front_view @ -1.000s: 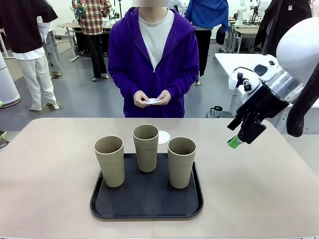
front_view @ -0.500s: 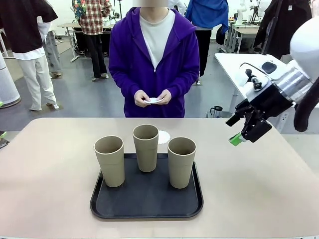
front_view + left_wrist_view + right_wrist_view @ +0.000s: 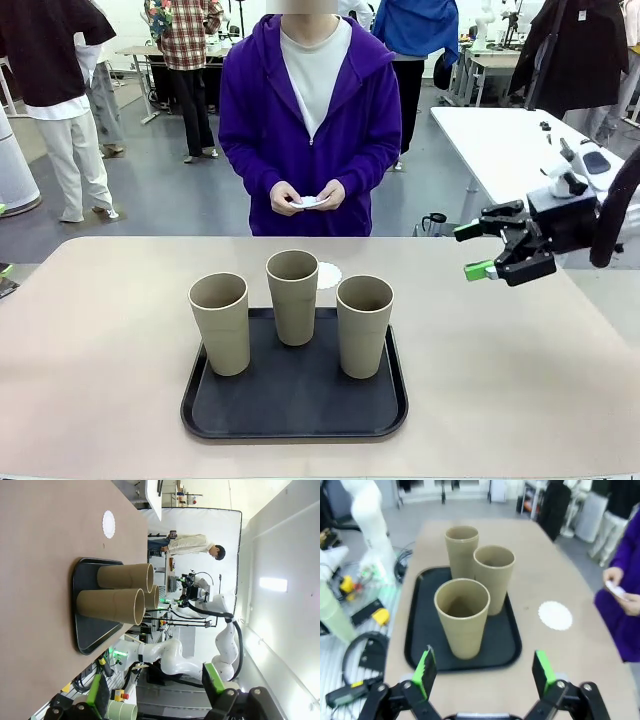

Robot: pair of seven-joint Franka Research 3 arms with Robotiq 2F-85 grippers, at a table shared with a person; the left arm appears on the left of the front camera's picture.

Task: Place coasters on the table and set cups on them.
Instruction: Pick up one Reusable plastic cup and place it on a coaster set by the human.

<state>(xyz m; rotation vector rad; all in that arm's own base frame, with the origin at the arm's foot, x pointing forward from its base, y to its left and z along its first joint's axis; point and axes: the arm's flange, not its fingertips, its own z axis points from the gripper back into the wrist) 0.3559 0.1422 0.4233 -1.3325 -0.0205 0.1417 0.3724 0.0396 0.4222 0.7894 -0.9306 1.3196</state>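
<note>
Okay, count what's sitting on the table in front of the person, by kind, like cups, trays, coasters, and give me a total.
cups: 3
tray: 1
coaster: 1
total: 5

Layout as I read it from my station:
1. Large light beige tabletop (image 3: 100, 330): a black rectangular plastic tray (image 3: 295, 405) sits on its near middle.
2. Three tall tapered beige tumblers stand in the tray: one left (image 3: 220, 325), one right (image 3: 364, 326), one between them, farther back (image 3: 292, 298).
3. White scalloped paper doily (image 3: 329, 275): on the tabletop just behind the tray, right of the rear tumbler.
4. My right gripper (image 3: 468, 252): toward the far right, well apart from the tray.
</note>
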